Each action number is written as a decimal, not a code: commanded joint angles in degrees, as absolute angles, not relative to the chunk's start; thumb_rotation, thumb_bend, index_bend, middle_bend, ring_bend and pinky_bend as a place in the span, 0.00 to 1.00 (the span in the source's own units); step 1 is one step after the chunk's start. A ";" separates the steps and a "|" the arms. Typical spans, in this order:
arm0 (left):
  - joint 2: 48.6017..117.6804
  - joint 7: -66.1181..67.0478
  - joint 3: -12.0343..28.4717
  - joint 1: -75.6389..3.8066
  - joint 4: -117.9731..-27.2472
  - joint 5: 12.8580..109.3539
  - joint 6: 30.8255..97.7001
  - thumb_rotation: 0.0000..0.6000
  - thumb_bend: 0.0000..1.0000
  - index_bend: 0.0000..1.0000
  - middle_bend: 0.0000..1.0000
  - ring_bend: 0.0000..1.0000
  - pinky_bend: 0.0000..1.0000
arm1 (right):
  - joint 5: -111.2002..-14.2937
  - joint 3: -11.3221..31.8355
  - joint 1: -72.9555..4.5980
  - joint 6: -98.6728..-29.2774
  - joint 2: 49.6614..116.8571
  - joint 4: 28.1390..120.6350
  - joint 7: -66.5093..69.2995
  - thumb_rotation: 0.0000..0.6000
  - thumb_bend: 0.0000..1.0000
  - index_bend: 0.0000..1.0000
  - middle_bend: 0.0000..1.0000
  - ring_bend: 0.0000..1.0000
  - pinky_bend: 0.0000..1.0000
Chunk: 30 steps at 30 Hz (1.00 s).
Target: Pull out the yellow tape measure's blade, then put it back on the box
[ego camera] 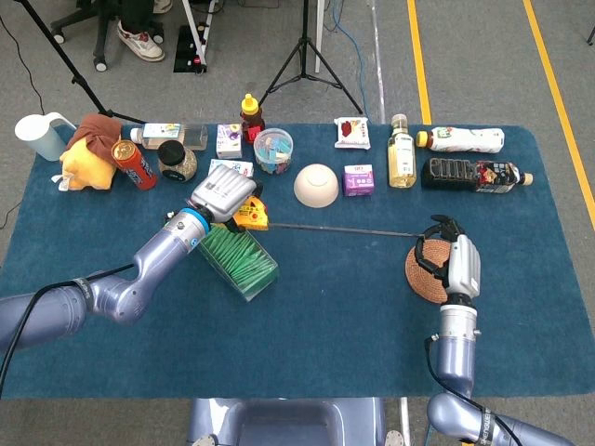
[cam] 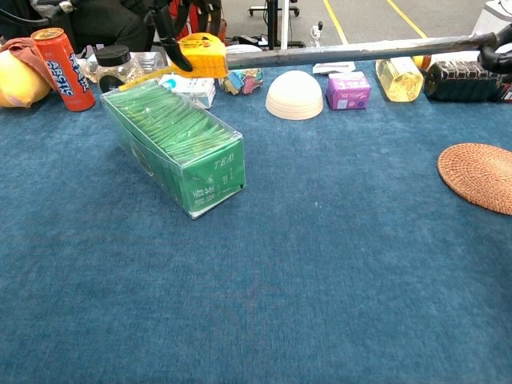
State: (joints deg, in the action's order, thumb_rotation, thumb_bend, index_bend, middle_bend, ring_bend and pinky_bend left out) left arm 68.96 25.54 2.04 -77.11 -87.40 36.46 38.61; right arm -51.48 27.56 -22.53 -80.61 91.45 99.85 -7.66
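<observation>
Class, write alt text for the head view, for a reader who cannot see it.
Seen from above, the left hand holds a yellow tape measure over the green tea box, while the right hand holds the end of its blade, drawn out across the blue table. Bottles, small boxes and a white bowl line the far edge.

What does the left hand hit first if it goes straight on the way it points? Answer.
Likely the clear tub of coloured clips, beyond the left hand holding the yellow tape measure. The hand is raised, so it may pass above; depth is unclear.
</observation>
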 commanded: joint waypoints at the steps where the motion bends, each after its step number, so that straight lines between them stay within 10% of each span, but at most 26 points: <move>1: 67.59 25.81 1.13 -76.23 -87.57 36.06 38.49 1.00 0.36 0.64 0.49 0.46 0.63 | -51.09 27.83 -22.07 -80.51 90.77 99.73 -6.94 0.89 0.58 0.62 0.26 0.23 0.27; 30: 65.57 26.96 1.67 -74.17 -88.91 35.40 39.23 1.00 0.36 0.64 0.49 0.46 0.63 | -51.82 27.20 -22.35 -80.39 89.63 101.16 -5.26 0.90 0.59 0.62 0.27 0.23 0.27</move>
State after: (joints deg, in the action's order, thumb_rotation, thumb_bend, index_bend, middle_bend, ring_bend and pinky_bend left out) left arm 65.45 26.86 1.56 -74.05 -88.85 35.51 39.23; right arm -51.79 27.24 -22.32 -80.38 89.60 101.13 -5.22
